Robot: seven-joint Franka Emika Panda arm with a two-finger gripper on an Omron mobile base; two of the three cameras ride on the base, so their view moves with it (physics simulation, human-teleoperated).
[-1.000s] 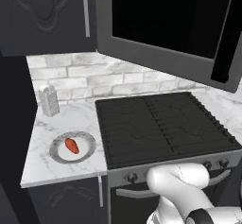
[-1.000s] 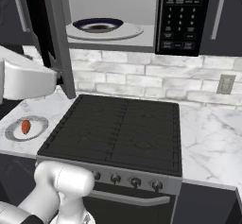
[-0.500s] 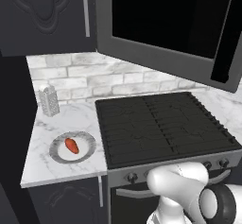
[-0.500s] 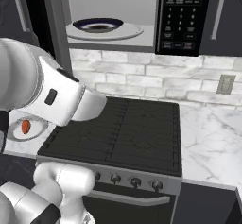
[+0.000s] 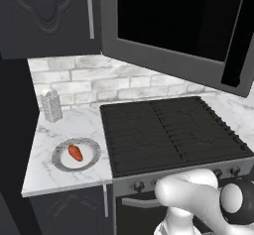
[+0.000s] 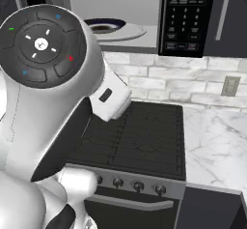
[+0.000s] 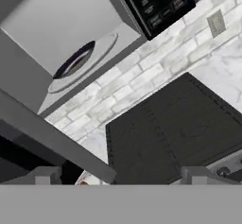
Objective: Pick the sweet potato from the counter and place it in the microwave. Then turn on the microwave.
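Two light grey fingertips [image 7: 47,175] of the gripper [image 7: 120,176] stood wide apart at the foot of the hand view, released and holding nothing. Beyond them lay the black ridged stovetop [image 7: 175,128], taken here as the landmark. Above the stovetop hung the microwave [image 7: 71,34], its door [image 5: 178,35] swung open, its pale interior holding a round plate [image 7: 82,60] with a dark centre. On the side of the microwave sat a black button panel [image 6: 185,15]; its key markings were too small to read. Left of the stovetop, on the marble surface [image 5: 44,169], the sweet potato [image 5: 75,152] lay in a grey dish [image 5: 92,154]. Behind the dish, near the brick wall [image 5: 124,80], stood a small pale grater-like thing [image 5: 51,105].
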